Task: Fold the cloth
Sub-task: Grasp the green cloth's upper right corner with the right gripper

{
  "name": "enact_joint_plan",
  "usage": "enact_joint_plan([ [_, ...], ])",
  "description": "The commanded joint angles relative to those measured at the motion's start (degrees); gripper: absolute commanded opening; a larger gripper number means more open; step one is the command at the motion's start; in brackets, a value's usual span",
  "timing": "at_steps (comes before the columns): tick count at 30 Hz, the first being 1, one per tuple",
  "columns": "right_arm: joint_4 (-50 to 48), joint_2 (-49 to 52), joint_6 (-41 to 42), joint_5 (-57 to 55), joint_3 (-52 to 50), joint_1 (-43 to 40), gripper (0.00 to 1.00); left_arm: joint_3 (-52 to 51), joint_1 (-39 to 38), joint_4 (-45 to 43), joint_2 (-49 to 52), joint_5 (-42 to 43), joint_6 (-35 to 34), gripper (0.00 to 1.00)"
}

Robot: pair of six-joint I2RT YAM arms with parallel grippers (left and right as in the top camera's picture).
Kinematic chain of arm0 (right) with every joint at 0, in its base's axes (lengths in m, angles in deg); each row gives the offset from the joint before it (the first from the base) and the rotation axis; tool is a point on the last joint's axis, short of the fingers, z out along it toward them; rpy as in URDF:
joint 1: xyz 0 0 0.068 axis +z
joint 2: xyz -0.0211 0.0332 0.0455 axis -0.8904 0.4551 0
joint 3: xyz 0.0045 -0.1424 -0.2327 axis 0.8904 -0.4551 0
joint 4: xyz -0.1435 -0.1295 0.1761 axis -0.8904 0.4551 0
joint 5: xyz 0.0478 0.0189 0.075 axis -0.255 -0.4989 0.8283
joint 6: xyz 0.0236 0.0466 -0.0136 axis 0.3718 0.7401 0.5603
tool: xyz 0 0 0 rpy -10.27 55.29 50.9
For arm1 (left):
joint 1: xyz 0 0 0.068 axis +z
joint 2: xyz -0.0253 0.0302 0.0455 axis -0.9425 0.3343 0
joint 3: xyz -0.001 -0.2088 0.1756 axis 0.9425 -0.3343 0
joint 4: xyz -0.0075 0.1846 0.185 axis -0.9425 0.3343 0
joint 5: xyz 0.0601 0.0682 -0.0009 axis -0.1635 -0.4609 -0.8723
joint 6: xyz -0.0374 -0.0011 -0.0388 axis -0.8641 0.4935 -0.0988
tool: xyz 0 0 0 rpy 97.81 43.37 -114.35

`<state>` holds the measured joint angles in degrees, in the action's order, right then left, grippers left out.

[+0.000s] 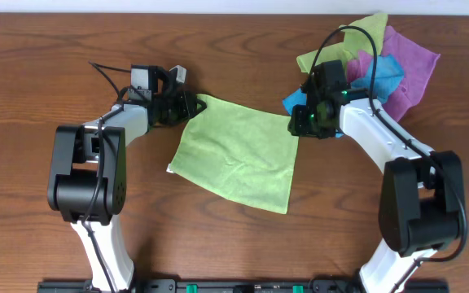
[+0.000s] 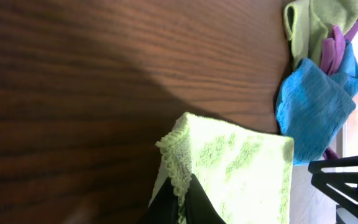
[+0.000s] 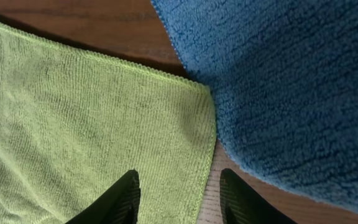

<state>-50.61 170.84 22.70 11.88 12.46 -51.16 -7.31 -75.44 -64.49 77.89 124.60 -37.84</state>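
Here, a green cloth (image 1: 234, 155) lies spread flat on the wooden table (image 1: 55, 65), just left of the pile (image 1: 381, 61) of spare cloths. The pile is a blue cloth (image 1: 381, 73), a purple cloth (image 1: 409, 61) and a yellow-green cloth (image 1: 357, 41), overlapping.

Green cloth: roughly four-sided and skewed. Its longer run goes crosswise, from the side far from the pile toward the pile, dipping toward the near edge of the table as it goes. The corner nearest the pile meets the blue cloth; no bare wood shows between them in the right wrist view.

Left gripper (image 1: 187, 104): at the back corner farthest from the pile. In the left wrist view its dark fingers (image 2: 179, 202) are closed together on the ruffled hem, and that corner is bunched and lifted a little.

Right gripper (image 1: 300, 122): at the corner nearest the pile. Its fingers (image 3: 114, 199) are spread apart, one over green fabric, the other over wood beside the blue cloth, with the hem running between them. Cannot tell whether the tips touch the fabric.
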Motion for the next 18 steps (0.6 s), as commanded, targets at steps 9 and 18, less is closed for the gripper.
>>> enact_joint_plan([
  [9, 1.14, 2.75, -0.72, 4.39, -0.11, -0.07, 0.42, 0.74, 3.65, 8.11, 0.39, 0.13, 3.52, 0.06],
  [18, -1.88, 5.49, -0.5, 7.56, -0.11, -0.02, 0.43, 0.74, 7.1, 9.9, 0.39, 3.78, 4.07, 0.06],
])
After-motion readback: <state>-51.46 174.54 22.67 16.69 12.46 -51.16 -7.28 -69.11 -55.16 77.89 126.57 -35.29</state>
